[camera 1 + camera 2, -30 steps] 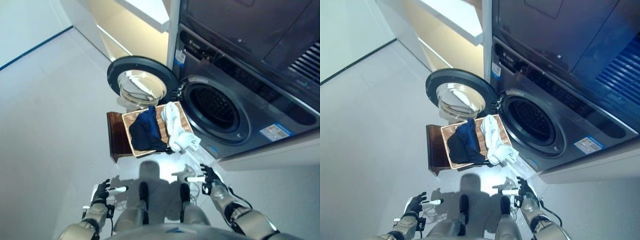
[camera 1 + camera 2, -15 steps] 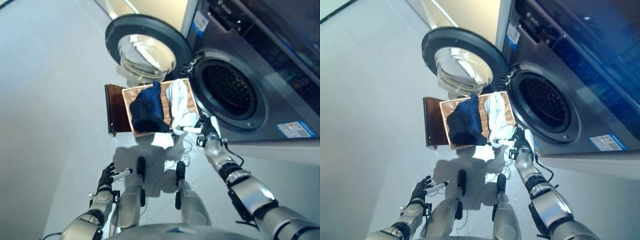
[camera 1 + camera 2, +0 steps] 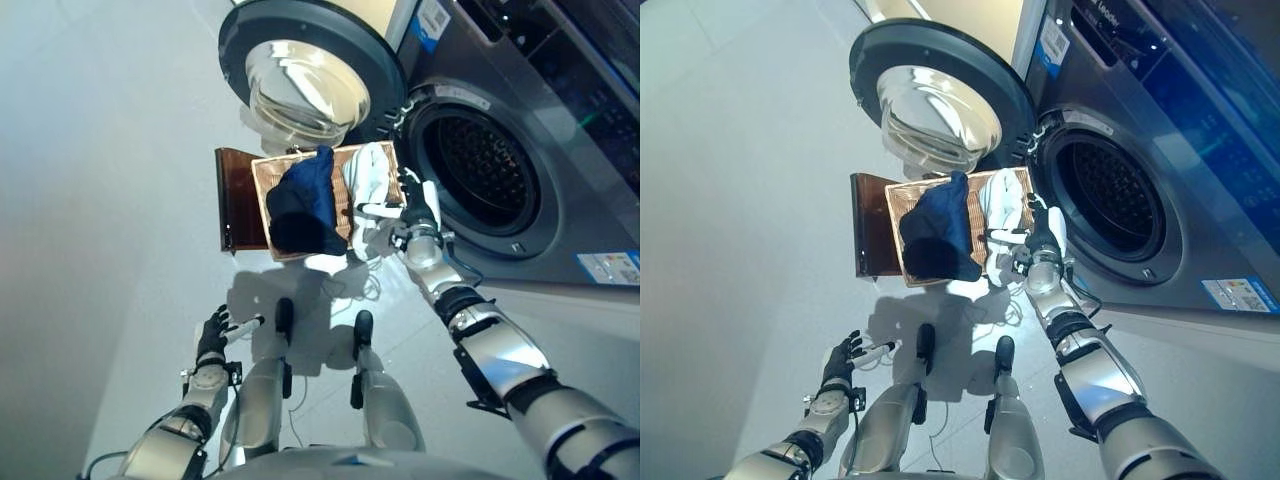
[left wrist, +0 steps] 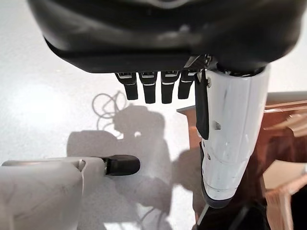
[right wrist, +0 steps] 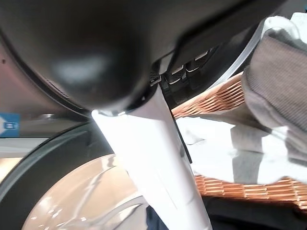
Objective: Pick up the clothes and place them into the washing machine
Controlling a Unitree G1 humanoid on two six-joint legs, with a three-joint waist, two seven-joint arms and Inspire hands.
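- Washing machine (image 3: 560,150) stood at the right of the head views, round door (image 3: 310,75) swung open to the left, drum (image 3: 1120,195) visible and dark inside.
- Wicker basket (image 3: 908,200) sat on a dark brown wooden stand just in front of the open door, beside the drum opening; the stand showed past its left side.
- Clothes were both in the basket: dark blue garment (image 3: 305,205) piled on the left half, white garment (image 3: 1002,195) on the right half, draped over the near edge.
- Right hand (image 3: 417,215) was stretched out to the basket's right corner, at the white garment, between basket and drum opening. Its white-covered thumb (image 5: 153,163) stuck out straight; fingers (image 5: 184,74) only partly showed past the hand's bulk in the wrist view, apparently relaxed, not curled round cloth (contact with the garment couldn't be confirmed).
- Right wrist view also showed the wicker rim and white cloth right past the fingers.
- Left hand (image 3: 213,335) hung low by the robot's side over bare floor, well away from the basket, fingers (image 4: 149,88) straight and apart, holding nothing.
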